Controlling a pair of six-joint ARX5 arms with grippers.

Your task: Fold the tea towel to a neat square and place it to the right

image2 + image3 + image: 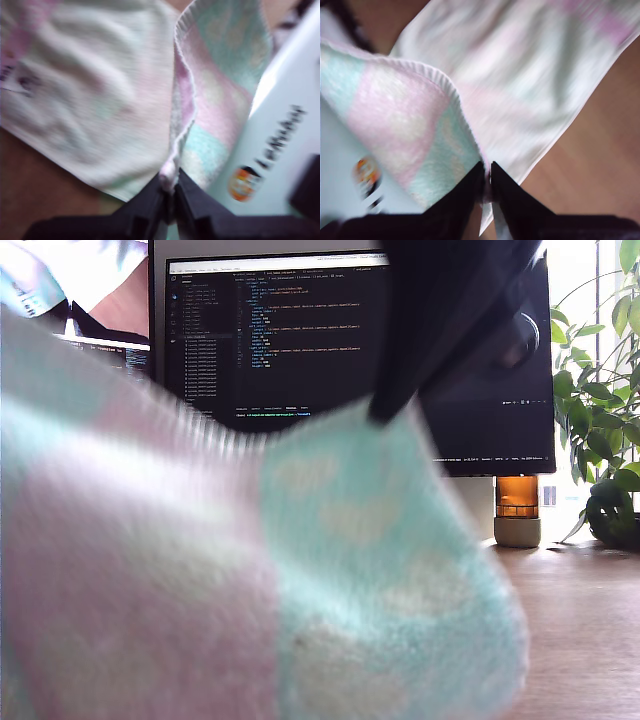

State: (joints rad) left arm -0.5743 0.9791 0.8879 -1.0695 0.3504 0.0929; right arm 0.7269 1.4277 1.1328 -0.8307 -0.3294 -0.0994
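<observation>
Both grippers were clamped on the towel (250, 580), each pinching an edge. My first gripper (170, 192) had its jaws closed on a bunched bit of hem, with the cloth fanning away from the tips in two sheets: a pale, washed-out face on one side and a pink, mint and white checked face on the other. My second gripper (486, 175) was likewise closed on the towel's edge; checked face folded over on one side, pale face stretched out on the other, ending over the brown table (590, 165). A white box (280, 150) with dark lettering and a round orange logo lay under the towel beside my first gripper; the same kind of logo showed past the towel's edge in the second wrist view. In the exterior view the towel was lifted up close to the camera, blurred, filling the exterior view's left and centre and hiding most of the table. A dark arm (450, 310) came down from the top to the towel's upper edge; which arm it was I couldn't tell. Behind: a monitor (270, 330) with code on it, an amber jar (517, 510) under its corner, a plant (605, 410) at the exterior view's right.
</observation>
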